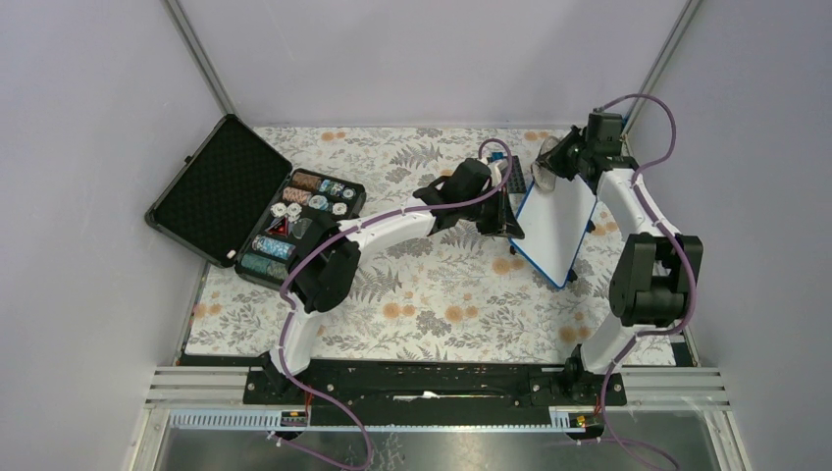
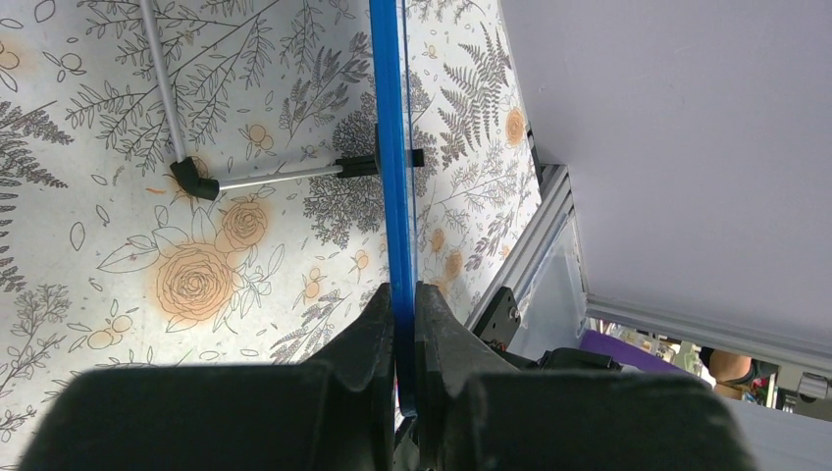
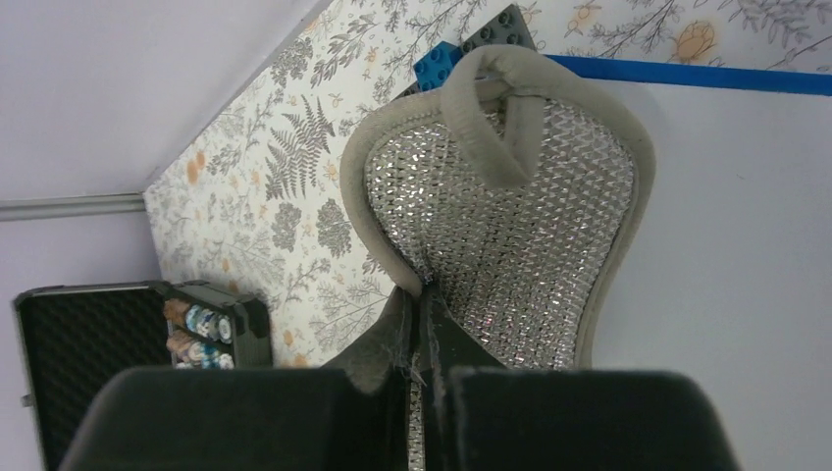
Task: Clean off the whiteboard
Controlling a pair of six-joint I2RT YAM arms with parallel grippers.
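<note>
From above, the whiteboard stood tilted at the table's right rear; left wrist: the left gripper clamped its blue edge; right wrist: the right gripper pinched a silver mesh pad near its face.

Floral tabletop lay free at near centre; open case blocked the left, while tilted whiteboard, scrub pad and studded plate crowded far right.

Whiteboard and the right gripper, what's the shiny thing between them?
A silvery mesh pad with grey trim. The right gripper pinches it in front of the whiteboard's white face. The right wrist view shows it best.
</note>
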